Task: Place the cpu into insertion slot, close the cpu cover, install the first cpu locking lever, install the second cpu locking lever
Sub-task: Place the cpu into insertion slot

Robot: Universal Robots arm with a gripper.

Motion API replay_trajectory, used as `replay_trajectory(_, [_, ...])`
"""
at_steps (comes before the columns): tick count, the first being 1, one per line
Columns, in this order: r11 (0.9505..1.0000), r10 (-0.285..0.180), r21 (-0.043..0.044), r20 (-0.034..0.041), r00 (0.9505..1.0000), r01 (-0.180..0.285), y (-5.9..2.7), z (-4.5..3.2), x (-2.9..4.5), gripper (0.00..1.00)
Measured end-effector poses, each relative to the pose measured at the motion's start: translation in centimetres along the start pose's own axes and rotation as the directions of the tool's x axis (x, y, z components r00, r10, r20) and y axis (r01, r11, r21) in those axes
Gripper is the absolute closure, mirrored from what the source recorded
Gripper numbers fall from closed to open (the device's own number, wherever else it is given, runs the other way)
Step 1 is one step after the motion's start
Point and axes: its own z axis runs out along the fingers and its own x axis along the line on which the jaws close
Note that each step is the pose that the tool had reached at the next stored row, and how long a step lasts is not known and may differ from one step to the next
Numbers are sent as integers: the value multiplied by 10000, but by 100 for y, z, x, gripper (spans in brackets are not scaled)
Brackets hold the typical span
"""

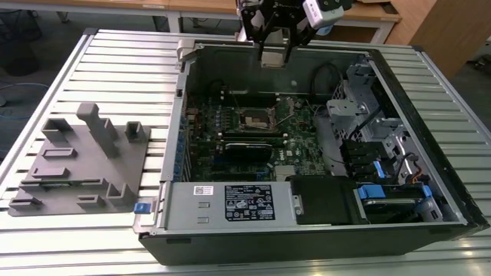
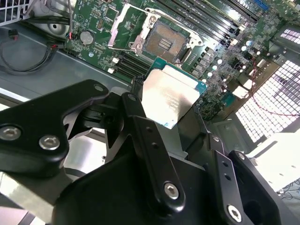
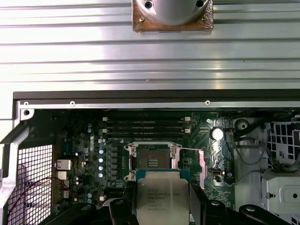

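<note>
The gripper (image 2: 168, 101) was clamped on the cpu (image 2: 171, 93), one black finger on each of two opposite edges, its metal top facing the second wrist camera. In the exterior view the gripper (image 1: 275, 54) hung above the rear wall of the open computer case (image 1: 178, 144), well above the board. The insertion slot (image 2: 165, 43) lay bare, and the cpu cover (image 2: 123, 26) stood swung up beside it. To my eye this placement wanted the chip level, its edges squared to the slot's rim, and a straight descent with no sliding across the contacts. Inside the case lay the green motherboard (image 1: 295, 144) carrying the slot (image 1: 257, 119) and a long black card (image 1: 247, 150).
</note>
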Motion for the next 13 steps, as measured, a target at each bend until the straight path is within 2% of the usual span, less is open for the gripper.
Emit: replay_trajectory(13, [10000,0,1,-1,10000,0,-5,51,-1,46])
